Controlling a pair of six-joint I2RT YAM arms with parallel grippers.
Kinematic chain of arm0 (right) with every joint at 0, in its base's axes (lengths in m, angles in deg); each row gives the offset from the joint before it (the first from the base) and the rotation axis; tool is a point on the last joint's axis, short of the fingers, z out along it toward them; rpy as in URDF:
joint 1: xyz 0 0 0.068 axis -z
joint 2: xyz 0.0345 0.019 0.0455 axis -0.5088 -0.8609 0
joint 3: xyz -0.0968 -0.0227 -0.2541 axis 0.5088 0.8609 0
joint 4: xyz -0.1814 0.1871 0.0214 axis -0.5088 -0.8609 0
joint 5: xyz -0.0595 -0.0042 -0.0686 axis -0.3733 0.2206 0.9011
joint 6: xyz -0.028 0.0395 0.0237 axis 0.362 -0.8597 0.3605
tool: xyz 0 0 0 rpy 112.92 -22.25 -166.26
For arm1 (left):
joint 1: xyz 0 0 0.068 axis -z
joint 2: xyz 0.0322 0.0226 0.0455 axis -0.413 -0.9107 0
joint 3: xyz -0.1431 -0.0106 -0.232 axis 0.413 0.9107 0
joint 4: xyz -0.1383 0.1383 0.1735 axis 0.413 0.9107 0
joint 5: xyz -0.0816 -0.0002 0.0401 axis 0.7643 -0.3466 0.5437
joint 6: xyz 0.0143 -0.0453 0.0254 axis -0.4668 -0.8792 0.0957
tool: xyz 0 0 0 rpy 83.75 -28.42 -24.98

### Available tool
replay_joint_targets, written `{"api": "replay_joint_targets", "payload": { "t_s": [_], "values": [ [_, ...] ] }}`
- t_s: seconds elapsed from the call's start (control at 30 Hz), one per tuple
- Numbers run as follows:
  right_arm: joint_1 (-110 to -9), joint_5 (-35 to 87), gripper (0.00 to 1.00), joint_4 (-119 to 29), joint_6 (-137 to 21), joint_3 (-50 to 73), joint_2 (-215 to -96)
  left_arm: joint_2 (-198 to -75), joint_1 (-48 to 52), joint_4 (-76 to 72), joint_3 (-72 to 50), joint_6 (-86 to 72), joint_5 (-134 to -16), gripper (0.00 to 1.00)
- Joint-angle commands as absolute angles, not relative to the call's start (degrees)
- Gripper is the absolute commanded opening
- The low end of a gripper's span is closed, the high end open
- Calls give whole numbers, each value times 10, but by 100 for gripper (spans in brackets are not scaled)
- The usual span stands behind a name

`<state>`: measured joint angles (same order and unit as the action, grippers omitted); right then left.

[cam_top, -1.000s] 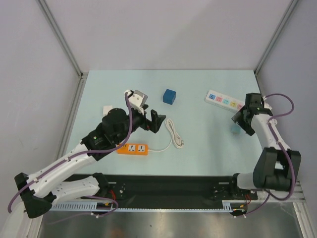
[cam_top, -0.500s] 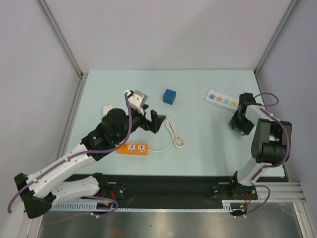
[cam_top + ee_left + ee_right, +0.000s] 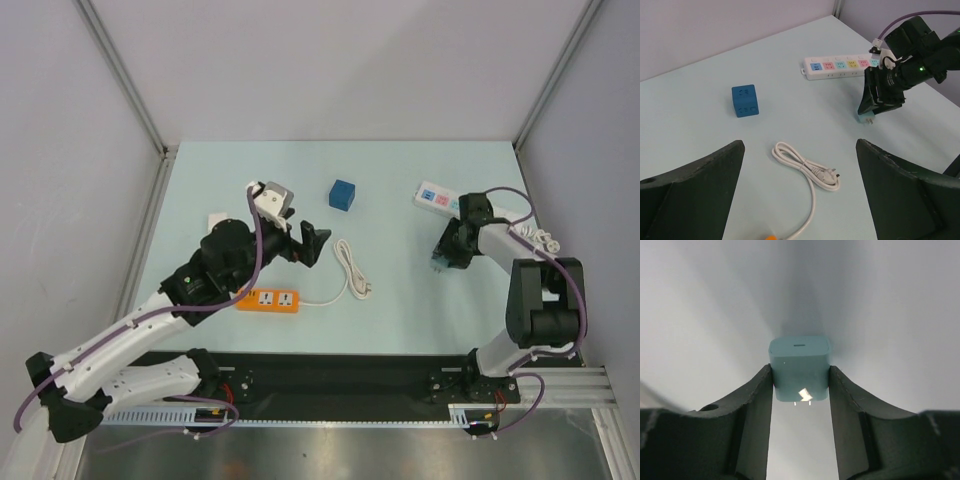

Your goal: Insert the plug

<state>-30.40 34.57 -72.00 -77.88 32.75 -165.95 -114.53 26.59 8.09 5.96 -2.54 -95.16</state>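
Note:
My right gripper is shut on the plug, a small teal-blue cube-shaped block with two metal prongs. It holds the plug low over the table, left of and nearer than the white power strip. In the left wrist view the plug hangs prongs-down below the right fingers, and the strip lies beyond. My left gripper is open and empty, its jaws wide apart above a coiled white cable.
A darker blue cube with socket faces stands at the back centre. An orange power strip lies by the left arm, its white cable coiled to the right. A small white square block sits at the left.
My right gripper has swung left and away from the white power strip, carrying the plug with it. The left arm has barely moved.

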Motion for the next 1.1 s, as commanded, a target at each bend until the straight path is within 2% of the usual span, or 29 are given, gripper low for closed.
{"api": "replay_joint_targets", "payload": {
  "t_s": [0.0,0.23,0.37,0.47,0.77,1.07],
  "values": [
    [-336,248,24,-680,-845,356,-1598,-1163,263,84,34,-36,-955,99],
    [-412,125,23,-570,-1018,403,-1419,-1229,263,118,5,-88,-918,87],
    [-500,148,24,-492,-1138,448,-1312,-1238,260,120,0,-106,-932,84],
    [-553,170,23,-404,-1211,478,-1274,-1222,260,100,17,-101,-923,84],
    [-665,219,22,-245,-1273,489,-1297,-1182,264,22,73,-62,-865,86],
    [-723,317,21,-212,-1313,479,-1311,-1179,268,10,82,-51,-859,87]
  ]
}}
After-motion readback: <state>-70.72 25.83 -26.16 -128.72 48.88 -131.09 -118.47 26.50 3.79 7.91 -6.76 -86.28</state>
